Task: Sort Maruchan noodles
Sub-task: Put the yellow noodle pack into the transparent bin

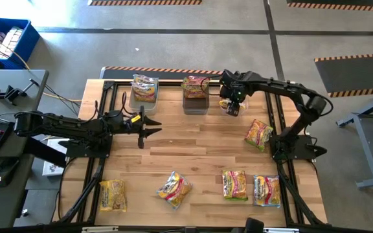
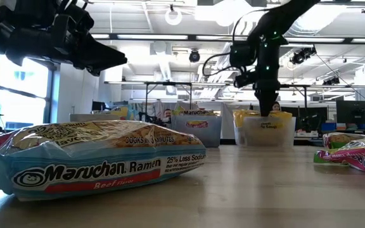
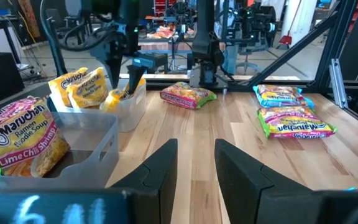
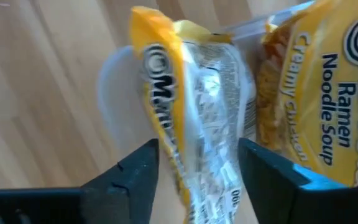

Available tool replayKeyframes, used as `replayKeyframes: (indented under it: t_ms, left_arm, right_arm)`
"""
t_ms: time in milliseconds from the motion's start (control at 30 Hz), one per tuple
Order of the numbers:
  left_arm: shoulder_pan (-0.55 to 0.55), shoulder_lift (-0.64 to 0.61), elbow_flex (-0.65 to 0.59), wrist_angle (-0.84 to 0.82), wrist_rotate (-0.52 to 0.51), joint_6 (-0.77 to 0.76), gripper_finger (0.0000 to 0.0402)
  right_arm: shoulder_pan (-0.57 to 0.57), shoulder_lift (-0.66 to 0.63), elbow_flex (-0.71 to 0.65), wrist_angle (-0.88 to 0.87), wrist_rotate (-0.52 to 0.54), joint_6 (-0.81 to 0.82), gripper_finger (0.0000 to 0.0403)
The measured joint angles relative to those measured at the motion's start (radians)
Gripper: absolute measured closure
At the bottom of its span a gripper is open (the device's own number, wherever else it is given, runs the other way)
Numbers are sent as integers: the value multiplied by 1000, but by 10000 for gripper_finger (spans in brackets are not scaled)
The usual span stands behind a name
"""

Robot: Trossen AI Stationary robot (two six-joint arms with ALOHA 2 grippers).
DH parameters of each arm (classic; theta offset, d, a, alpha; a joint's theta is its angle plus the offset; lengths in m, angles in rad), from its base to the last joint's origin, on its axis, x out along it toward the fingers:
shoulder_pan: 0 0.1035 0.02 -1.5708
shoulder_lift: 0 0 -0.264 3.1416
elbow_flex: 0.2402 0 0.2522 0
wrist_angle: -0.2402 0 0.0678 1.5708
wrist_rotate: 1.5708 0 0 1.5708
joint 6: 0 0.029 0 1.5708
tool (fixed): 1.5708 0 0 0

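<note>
My right gripper (image 1: 233,98) reaches over the clear tub (image 1: 226,110) at the table's far side and is closing on a yellow Maruchan packet (image 4: 194,112). A Creamy Chicken packet (image 4: 319,93) lies in that same tub. Two more tubs stand to its left, one holding yellow packets (image 1: 145,88) and a dark one holding a packet (image 1: 195,86). Several packets lie flat on the table: (image 1: 259,134), (image 1: 235,184), (image 1: 266,189), (image 1: 173,189), (image 1: 112,194). My left gripper (image 1: 149,126) hovers open left of centre, touching nothing. My right gripper is closing on the yellow packet between its two fingers (image 4: 138,177), one at each flat face near the packet's crumpled upper part (image 4: 191,168). The fingers come from above, pointing down. The packet is edge-on below them, its lower end (image 3: 118,96) down inside the clear tub.
The three tubs stand in a row along the far edge. Black frame rails (image 1: 105,110) run along the table's left and right sides. Bare wood (image 1: 199,145) lies in the table's middle, between my left gripper and the near row of packets.
</note>
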Motion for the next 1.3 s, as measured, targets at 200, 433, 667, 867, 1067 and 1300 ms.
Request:
replayKeyframes:
  t_ms: [200, 433, 667, 867, 1067, 1300]
  left_arm:
    - [0, 0, 0, -1, -1, -5, 303]
    - [0, 0, 0, -2, -1, -5, 303]
    - [0, 0, 0, -2, -1, -5, 303]
    - [0, 0, 0, -2, -1, -5, 303]
    - [0, 0, 0, -2, -4, -7, 303]
    - [0, 0, 0, -2, -4, -8, 303]
  right_arm:
    - [-27, 19, 0, 35, 30, -23, 280]
    - [-63, 19, 0, 47, 35, -81, 394]
    - [-105, 18, 1, 85, 30, -112, 396]
    - [-134, 18, 1, 110, 21, -115, 390]
    - [-148, 18, 1, 157, 31, -103, 356]
    - [-146, 18, 1, 188, 107, -86, 276]
